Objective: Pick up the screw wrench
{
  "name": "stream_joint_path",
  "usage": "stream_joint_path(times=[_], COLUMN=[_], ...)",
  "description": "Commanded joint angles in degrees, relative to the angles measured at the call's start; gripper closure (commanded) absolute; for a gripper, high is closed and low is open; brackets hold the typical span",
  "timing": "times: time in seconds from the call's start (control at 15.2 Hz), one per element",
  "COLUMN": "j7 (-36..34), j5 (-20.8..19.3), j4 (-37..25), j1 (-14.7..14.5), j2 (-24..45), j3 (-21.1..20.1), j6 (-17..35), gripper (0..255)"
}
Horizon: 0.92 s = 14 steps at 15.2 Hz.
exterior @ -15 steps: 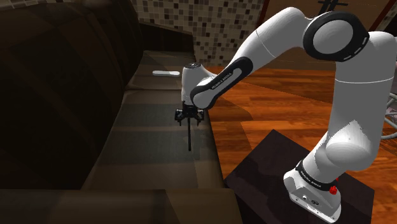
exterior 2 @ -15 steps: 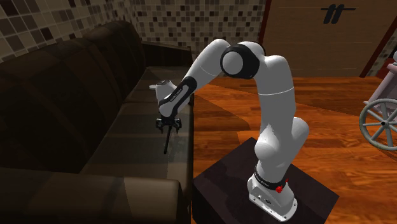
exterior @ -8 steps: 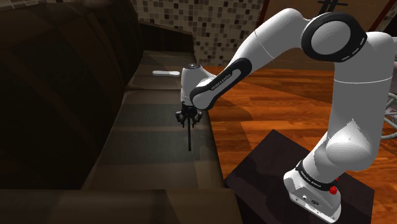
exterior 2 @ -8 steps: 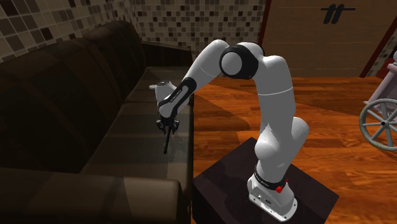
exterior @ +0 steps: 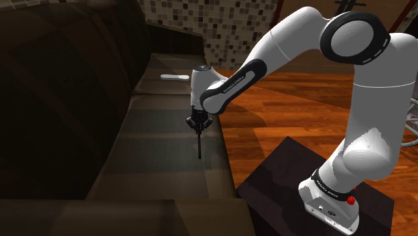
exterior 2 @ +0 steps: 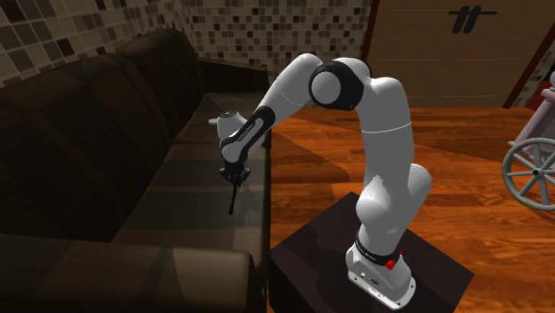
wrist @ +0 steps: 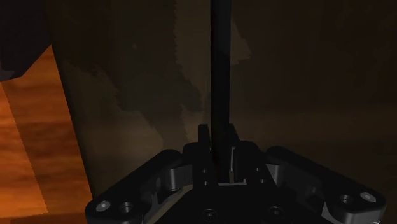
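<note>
The screw wrench (exterior: 199, 145) is a thin, dark, straight tool lying on the brown sofa seat (exterior: 154, 154), close to the seat's front edge. My black gripper (exterior: 197, 126) points down over its far end and is shut on it. In the second exterior view the gripper (exterior 2: 231, 174) sits at the top of the wrench (exterior 2: 232, 201). In the wrist view the two fingers (wrist: 203, 149) clasp the dark shaft (wrist: 220, 76), which runs straight away from the gripper (wrist: 219, 162) over the seat.
A small pale elongated object (exterior: 175, 78) lies farther back on the seat. The sofa's dark backrest (exterior: 60, 94) rises beside the seat. Wooden floor (exterior: 281, 100) lies between sofa and stand (exterior: 301, 194). A spoked wheel (exterior 2: 534, 173) stands at the second exterior view's right.
The fingers stood apart around the wrench's end and have closed onto it. The arm has hardly moved and the wrench lies where it was.
</note>
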<state>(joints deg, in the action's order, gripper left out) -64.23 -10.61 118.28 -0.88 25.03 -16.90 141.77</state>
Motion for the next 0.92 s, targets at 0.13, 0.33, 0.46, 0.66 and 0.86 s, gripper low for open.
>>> stream_joint_path(times=[0.13, 0.33, 0.46, 0.66, 0.86], j7=[0.74, 1.27, 1.62, 2.13, 2.32], j5=[1.08, 1.9, 2.44, 3.22, 3.51], j4=[-0.07, -0.25, -0.44, -0.81, -0.98], j1=[0.53, 0.88, 1.09, 1.37, 1.47], j2=[-2.21, -3.92, -5.02, -6.61, -7.21], j3=[-0.67, -1.14, -1.42, -1.8, -1.93], j6=[-2.31, -4.13, -5.36, -7.25, -7.98], gripper=[255, 255, 255, 255, 255])
